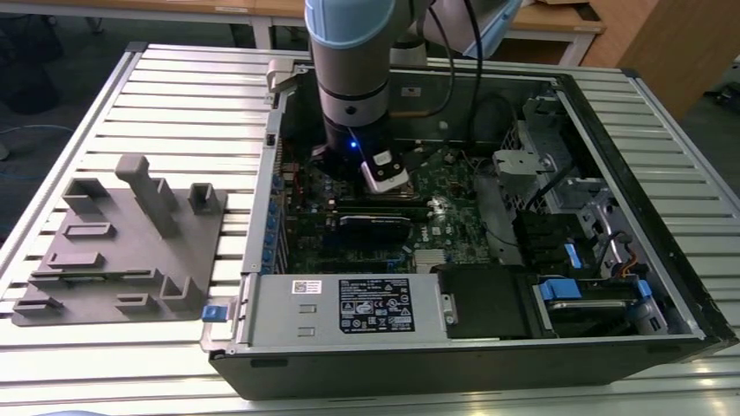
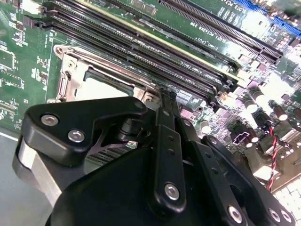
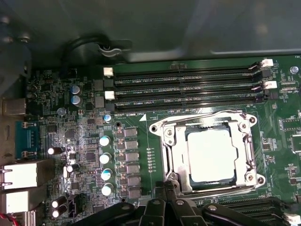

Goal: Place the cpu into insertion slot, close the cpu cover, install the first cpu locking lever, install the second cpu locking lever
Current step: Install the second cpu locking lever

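**Chip seated, cover down, fingertips at socket corner**

Small flat square cpu [image 3: 210, 155] with dull silver-grey top: lying level inside the square, silver-rimmed insertion slot [image 3: 165, 133], so apparently already placed. Thin silvery cpu cover [image 3: 178, 155] with cut-out middle: folded flat around the chip, its top bare through the opening, presumably to clamp it by the edges alone. Thin wire lever [image 3: 202, 114] lying along the socket side nearest the long black memory slots [image 3: 188, 89]; latched or not, cannot tell.

Black two-fingered gripper [image 3: 166, 187] just beside the socket corner away from those slots, tips low over the green motherboard [image 3: 282, 141]. In the second wrist view, same gripper [image 2: 165, 96] with fingers pressed together and nothing visibly between them. Likely narrowed this way to push rather than to grasp, judging by the task's lever steps.

Further out, in the exterior view: grey robot arm [image 1: 353, 78] reaching straight down into the open black computer case [image 1: 647, 286], which lies on its side on a slatted metal table [image 1: 173, 95]. Grey moulded fixture tray [image 1: 116, 243] well apart, toward the exterior view's left.
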{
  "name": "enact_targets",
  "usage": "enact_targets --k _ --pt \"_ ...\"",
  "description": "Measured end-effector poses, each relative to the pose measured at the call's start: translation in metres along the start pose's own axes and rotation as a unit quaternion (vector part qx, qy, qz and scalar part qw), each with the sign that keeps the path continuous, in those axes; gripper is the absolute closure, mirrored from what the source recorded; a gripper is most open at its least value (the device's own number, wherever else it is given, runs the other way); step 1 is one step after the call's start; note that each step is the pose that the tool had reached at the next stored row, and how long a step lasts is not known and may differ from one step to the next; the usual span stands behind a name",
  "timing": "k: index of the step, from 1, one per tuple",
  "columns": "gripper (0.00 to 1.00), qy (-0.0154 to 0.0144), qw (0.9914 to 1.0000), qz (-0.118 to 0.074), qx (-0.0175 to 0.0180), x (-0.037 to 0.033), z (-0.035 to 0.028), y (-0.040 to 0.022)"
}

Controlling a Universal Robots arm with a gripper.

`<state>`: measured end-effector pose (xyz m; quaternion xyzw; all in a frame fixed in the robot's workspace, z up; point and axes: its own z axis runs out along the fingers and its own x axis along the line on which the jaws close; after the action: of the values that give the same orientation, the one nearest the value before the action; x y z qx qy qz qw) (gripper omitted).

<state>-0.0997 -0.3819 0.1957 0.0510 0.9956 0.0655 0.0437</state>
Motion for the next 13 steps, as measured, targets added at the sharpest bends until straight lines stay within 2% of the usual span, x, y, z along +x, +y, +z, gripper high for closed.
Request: enact_targets --k 4,8,13 --pt "0.89 -0.0009 1.0 0.0 -0.0027 0.003 0.0014 -0.0004" --pt "0.89 -0.0009 1.0 0.0 -0.0025 0.0035 0.0012 -0.0005" --pt "0.89 0.0007 1.0 0.0 -0.0024 0.0028 -0.0071 0.0006"
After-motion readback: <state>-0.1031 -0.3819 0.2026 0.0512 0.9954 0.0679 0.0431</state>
